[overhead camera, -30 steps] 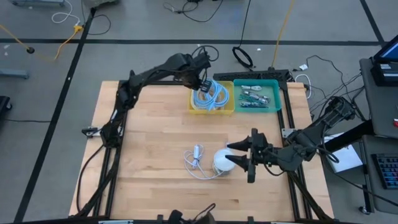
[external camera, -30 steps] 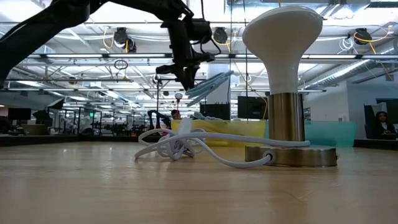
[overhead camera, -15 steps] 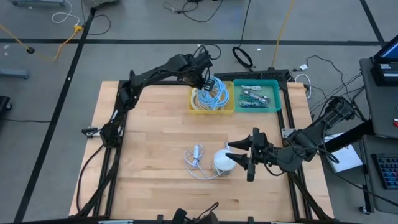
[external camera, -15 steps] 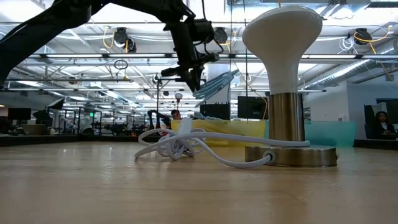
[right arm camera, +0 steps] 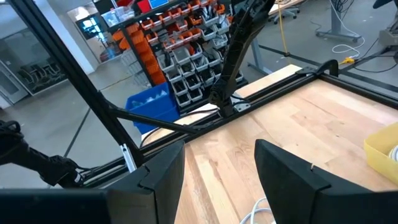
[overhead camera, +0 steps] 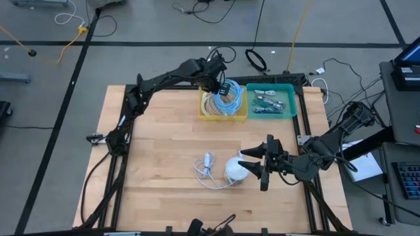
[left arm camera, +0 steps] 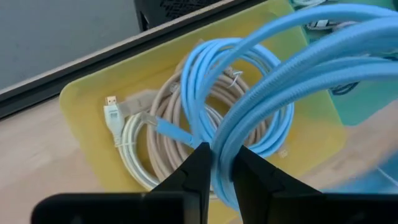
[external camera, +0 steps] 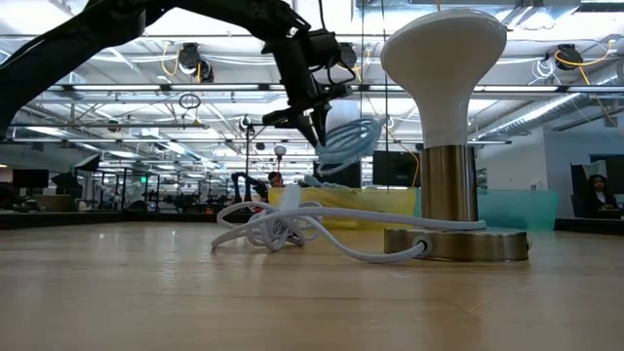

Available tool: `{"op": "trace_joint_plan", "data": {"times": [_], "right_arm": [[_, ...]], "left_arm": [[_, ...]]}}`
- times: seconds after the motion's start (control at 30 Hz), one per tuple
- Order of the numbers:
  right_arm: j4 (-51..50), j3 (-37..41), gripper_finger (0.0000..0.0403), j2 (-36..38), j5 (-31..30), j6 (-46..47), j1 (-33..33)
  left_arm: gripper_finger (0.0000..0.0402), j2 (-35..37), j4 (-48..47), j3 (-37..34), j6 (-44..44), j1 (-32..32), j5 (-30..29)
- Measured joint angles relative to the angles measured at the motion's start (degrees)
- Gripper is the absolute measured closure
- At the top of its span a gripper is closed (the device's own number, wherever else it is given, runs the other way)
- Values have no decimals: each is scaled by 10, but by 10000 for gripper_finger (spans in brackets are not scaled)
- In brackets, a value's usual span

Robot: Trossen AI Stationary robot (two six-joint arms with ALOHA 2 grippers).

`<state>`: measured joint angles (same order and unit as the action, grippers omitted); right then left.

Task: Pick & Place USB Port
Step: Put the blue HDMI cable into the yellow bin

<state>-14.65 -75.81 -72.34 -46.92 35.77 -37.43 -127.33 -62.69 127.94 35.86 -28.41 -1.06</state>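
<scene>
A coiled light-blue USB cable point(left arm camera: 261, 74) hangs over the yellow bin point(overhead camera: 209, 113) at the table's far side, and my left gripper point(left arm camera: 222, 177) is shut on it. In the low view the gripper point(external camera: 314, 117) stands above the coil point(external camera: 349, 144), clear of the bin's rim. Beige and white coiled cables point(left arm camera: 140, 146) lie in the bin. My right gripper point(overhead camera: 257, 164) waits open, held level beside the white lamp head point(overhead camera: 233, 169), and its wrist view shows nothing between its fingers point(right arm camera: 214, 186). My left gripper pinches several strands of the blue coil point(left arm camera: 221, 163) between its two fingers, at one side of the loop. The fingers come from above, slanting down toward the table's right side. The coil hangs below them over the yellow bin; whether its low end touches the cables inside, I cannot tell.
A teal bin point(overhead camera: 289, 98) with small parts stands to the right of the yellow one. A lamp with a white head and metal stem point(external camera: 446, 146) stands near the table's middle, and its white cord point(overhead camera: 207, 169) lies bunched to its left.
My left gripper has shifted a little toward the table's right edge over the yellow bin and tipped more steeply downward. The blue coil has gone with it and now hangs as a rounder loop under the fingers.
</scene>
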Motion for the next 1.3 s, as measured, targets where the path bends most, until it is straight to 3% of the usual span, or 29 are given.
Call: {"op": "trace_joint_plan", "data": {"times": [0.93, 1.03, 1.3], "right_arm": [[0, 0, 213, 0, 2, -6, 0], [0, 0, 213, 0, 2, -6, 0], [0, 0, 213, 0, 2, -8, 0]], "left_arm": [[334, 0, -6, 0, -80, 13, 27], [314, 0, -6, 0, -85, 14, 27], [211, 0, -9, 0, -55, 11, 20]]}}
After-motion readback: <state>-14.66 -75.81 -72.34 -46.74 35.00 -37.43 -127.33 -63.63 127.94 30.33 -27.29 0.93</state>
